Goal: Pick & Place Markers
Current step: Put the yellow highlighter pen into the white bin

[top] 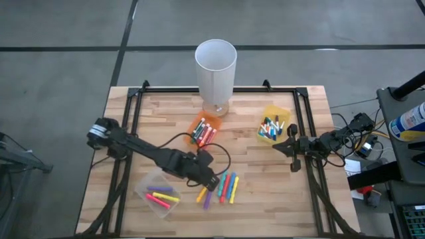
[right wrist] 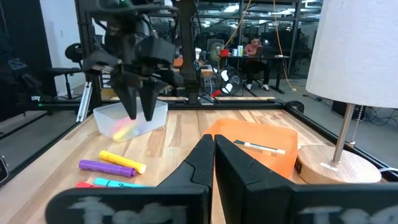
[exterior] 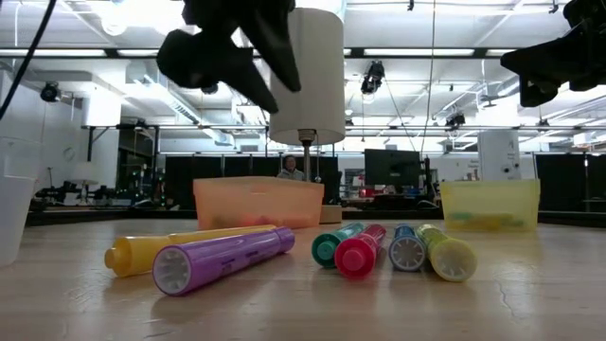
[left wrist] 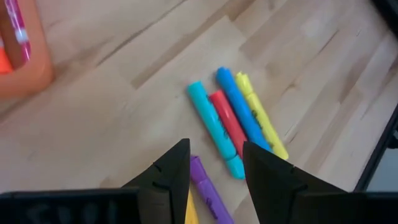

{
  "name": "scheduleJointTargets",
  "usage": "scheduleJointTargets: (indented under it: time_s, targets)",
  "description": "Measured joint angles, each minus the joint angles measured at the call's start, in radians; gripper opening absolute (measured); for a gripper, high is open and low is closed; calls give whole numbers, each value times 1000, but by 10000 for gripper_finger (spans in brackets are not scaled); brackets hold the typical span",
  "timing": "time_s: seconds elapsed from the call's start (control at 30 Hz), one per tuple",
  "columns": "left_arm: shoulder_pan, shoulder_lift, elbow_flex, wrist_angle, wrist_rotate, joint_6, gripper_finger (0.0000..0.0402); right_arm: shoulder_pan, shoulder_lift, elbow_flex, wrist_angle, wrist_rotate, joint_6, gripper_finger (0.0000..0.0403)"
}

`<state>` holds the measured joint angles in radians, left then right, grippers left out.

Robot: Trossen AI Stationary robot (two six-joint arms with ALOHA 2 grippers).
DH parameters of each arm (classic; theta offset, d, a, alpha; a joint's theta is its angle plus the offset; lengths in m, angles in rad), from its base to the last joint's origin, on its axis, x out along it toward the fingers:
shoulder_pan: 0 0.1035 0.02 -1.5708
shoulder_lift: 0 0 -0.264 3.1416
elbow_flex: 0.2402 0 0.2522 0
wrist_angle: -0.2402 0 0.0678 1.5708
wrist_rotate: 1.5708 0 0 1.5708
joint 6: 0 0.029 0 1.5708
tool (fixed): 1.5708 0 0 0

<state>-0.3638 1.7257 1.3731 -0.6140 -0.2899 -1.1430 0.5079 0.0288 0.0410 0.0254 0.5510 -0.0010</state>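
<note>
left fingers (left wrist: 214, 171) open, empty | purple marker (left wrist: 208, 190) between, beneath

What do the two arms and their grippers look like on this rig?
Both arms are dark, nearly black, jointed links. The left gripper has two flat, wedge-shaped black fingers; the right gripper has the same tapered black fingers. A thin black cable loops beside the left arm.

No readable text, labels, brands or numbers in any view. Faint dark print runs along the yellow capped marker pen (left wrist: 261, 118) on the wooden slat worktop (left wrist: 124, 118), too small to read.
</note>
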Motion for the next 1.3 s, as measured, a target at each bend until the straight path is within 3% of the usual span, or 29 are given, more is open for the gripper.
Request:
scheduleJointTargets:
  time_s: [0.37,1.3]
  targets:
    - [-14,113,-6,-28,127,-31,140,0,0,0,0,0,0,9]
    - [-75,287,18,-66,152,-10,125,0,0,0,-3,0,0,9]
